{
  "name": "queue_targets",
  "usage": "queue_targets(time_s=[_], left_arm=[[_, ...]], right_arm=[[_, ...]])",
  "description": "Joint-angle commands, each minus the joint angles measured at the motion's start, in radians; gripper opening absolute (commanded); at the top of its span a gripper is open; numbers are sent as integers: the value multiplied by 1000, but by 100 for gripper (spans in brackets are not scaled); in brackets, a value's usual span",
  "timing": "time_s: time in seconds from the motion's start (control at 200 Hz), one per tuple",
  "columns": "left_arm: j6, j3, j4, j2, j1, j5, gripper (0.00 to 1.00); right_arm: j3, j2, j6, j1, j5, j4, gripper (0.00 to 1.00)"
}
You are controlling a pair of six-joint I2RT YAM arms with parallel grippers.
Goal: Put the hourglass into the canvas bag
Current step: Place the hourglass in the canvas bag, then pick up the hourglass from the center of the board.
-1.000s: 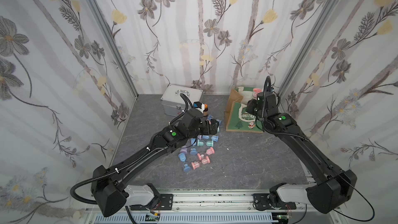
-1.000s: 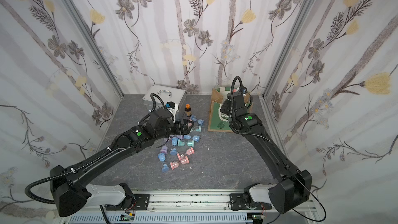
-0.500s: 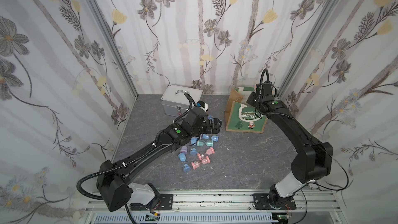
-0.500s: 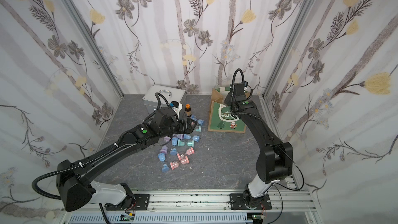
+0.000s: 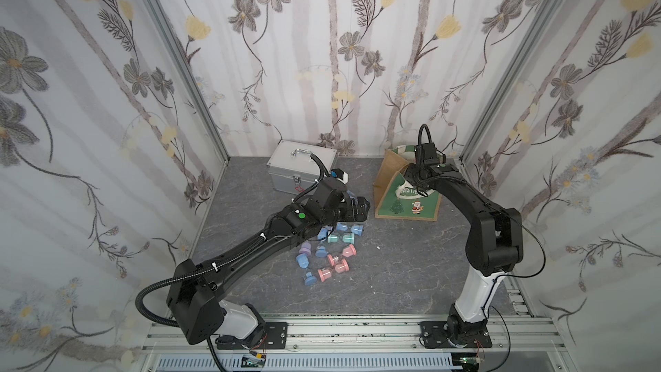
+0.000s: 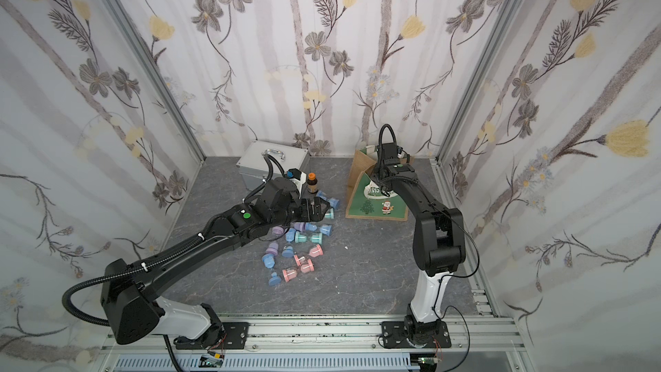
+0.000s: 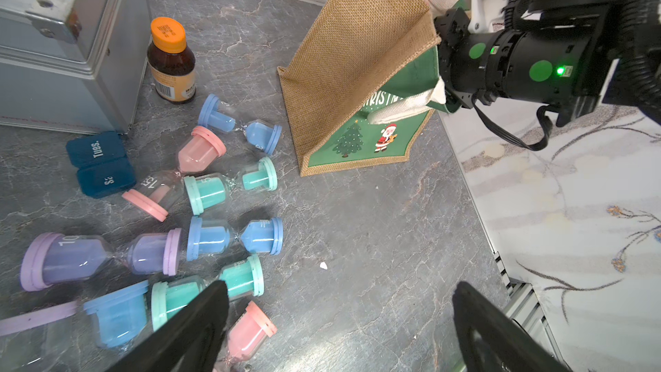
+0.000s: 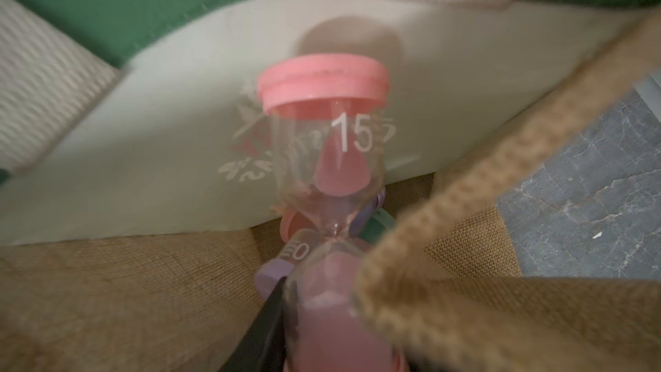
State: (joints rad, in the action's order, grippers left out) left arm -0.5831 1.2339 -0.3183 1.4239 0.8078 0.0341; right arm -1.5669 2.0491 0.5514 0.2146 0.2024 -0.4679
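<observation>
Pink hourglass (image 8: pixel 323 130) is gripped by the right gripper (image 8: pixel 314 320) inside the canvas bag (image 5: pixel 390 177), at the table's (image 5: pixel 393 263) one o'clock. Release and withdrawal are judged next. Left gripper (image 7: pixel 339 302) is spread open.

At canvas bag (image 5: pixel 390 177) mouth: pink hourglass (image 8: pixel 329 159).
Marked "15", pink caps, sand in both bulbs; tan jute tote slumped open by back wall, green Santa panel forward.

The left arm (image 5: pixel 250 248) and right arm (image 5: pixel 475 205) are matte black, with white base links (image 5: pixel 475 291) on black plates (image 5: pixel 429 334). Round green stickers (image 7: pixel 541 70) mark both arms, and a green LED (image 7: pixel 559 70) glows on the right one. Ribbed black conduit (image 5: pixel 143 302) loops off the left arm. The left gripper (image 7: pixel 339 285) has plain black fingers (image 7: pixel 200 316).
</observation>
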Motion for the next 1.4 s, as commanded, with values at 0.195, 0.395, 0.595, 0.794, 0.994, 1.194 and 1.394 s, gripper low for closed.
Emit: queue_targets(time_s=[0.195, 0.395, 0.595, 0.794, 0.994, 1.194, 1.394], left_arm=[[3, 10, 15, -8, -4, -5, 100], [1, 5, 14, -24, -4, 0, 100], [7, -13, 5, -50, -4, -21, 100], [11, -55, -17, -100, -4, -53, 100], [8, -120, -43, -173, -8, -115, 100], [0, -186, -81, -248, -10, -162, 100], [-19, -242, -100, -287, -10, -170, 100]], right_arm=[[-7, -44, -10, 9, -6, 5, 65], [-11, -129, -11, 32, 14, -20, 75], [-9, -234, -8, 93, 59, -44, 82], [18, -335, -7, 186, 108, -71, 88], [107, -427, 7, 309, 133, -66, 91], [246, -497, 61, 449, 169, -33, 92], [403, -469, 124, 585, 99, 66, 92]])
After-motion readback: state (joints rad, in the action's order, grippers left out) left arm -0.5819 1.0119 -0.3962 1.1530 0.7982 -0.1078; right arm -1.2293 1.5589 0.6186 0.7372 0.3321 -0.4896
